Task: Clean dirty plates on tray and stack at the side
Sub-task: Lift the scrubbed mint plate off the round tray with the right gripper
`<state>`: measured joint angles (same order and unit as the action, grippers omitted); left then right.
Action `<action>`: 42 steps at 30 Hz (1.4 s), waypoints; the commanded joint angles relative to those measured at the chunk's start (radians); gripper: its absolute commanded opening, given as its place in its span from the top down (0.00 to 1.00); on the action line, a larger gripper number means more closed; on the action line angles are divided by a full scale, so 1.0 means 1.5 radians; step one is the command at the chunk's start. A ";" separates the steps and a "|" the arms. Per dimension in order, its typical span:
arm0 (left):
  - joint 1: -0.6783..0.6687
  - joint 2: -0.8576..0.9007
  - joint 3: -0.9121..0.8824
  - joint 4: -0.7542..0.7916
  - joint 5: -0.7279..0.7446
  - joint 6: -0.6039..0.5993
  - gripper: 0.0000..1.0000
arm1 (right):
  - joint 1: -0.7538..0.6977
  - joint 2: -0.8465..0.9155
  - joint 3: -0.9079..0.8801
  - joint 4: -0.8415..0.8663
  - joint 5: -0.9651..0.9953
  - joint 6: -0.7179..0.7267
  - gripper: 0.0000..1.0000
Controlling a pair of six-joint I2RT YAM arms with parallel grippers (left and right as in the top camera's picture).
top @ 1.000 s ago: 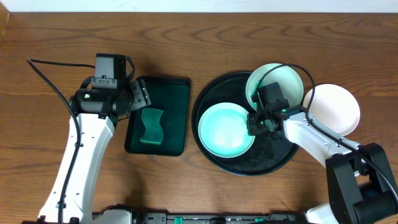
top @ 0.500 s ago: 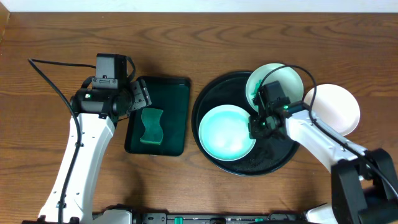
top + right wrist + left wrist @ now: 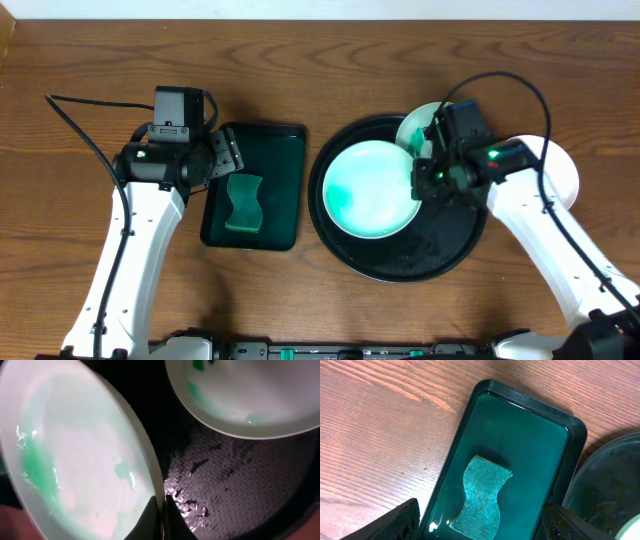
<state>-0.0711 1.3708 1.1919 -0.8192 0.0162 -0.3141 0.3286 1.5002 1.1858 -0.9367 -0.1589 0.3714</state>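
- Overhead, my right gripper (image 3: 428, 178) is clamped on the right-hand rim of the mint-smeared plate (image 3: 365, 190), which sits over the middle of the black tray (image 3: 400, 268).
- Right wrist view: both fingers are drawn in narrow with the thin rim sandwiched between them. The plate seems raised off the tray floor on my side, and its face is glossy with green streaks.
- The second plate (image 3: 415, 125) is at the back of the tray, partly under my arm, with a green smear of its own.
- The white plate (image 3: 562, 180) lies off the tray on the table (image 3: 300, 60), just right of it.
- Left wrist view: my left gripper (image 3: 480, 505) is spread wide above the sponge (image 3: 482, 495), which lies in the green rectangular tray (image 3: 520, 435). I see no contact with it.
- I judge this plate stiff, light and, being wet, slippery. A pinch on one edge lets the far side sag and swing, so it could slide out.
- The rim is the only place to take hold. I want it seated deep between the pads and clear of the smear, with slow moves in case it chips.
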 commanded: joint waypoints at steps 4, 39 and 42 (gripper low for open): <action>0.001 -0.002 0.015 -0.002 -0.007 -0.001 0.22 | 0.013 -0.004 0.092 -0.011 0.012 0.053 0.99; 0.001 -0.002 0.015 -0.003 -0.006 -0.001 0.21 | 0.374 0.189 0.130 0.434 0.580 -0.125 0.99; 0.001 -0.002 0.015 -0.002 -0.006 -0.001 0.21 | 0.386 0.189 0.130 0.478 0.629 -0.204 0.99</action>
<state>-0.0711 1.3708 1.1919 -0.8192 0.0162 -0.3141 0.8837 1.7885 1.3476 -0.2668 0.6079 0.2649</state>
